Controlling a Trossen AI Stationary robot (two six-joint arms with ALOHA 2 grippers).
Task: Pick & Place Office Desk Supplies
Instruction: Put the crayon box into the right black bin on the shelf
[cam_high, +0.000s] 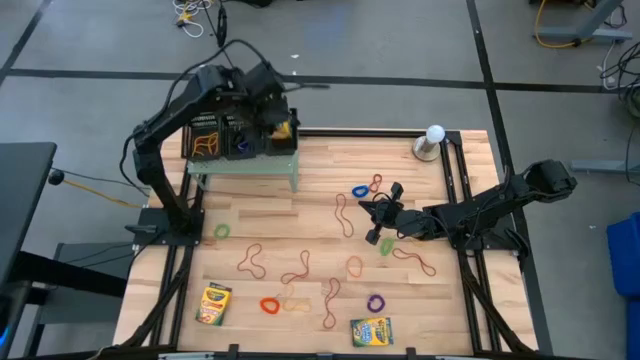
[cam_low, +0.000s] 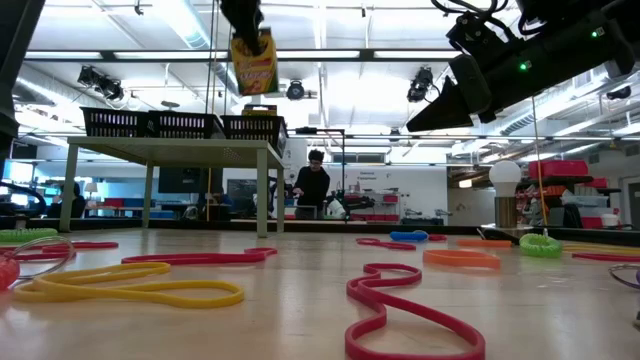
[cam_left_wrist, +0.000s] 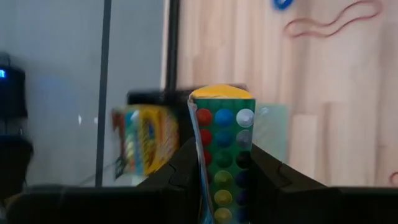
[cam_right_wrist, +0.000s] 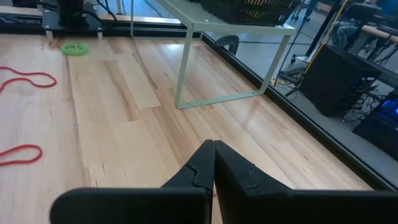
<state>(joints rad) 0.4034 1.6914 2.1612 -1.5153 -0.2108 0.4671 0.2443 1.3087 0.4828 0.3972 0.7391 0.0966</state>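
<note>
The left gripper is clamped on a small yellow-and-green cardboard crayon box, suspended above the black mesh trays on the pale green stand. The right gripper, closed and empty, hovers mid-table.

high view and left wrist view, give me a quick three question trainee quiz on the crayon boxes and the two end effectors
1. True or false: the left end effector holds a crayon box above the mesh trays on the pale green stand.
2. How many crayon boxes lie on the wooden table in the high view? A one, B two, C four.
3. Fill in: the right end effector, low over the table's middle, is ____.

Key: 1 true. 2 B: one near the front left, one at the front edge. 3 shut, holding nothing.
</note>
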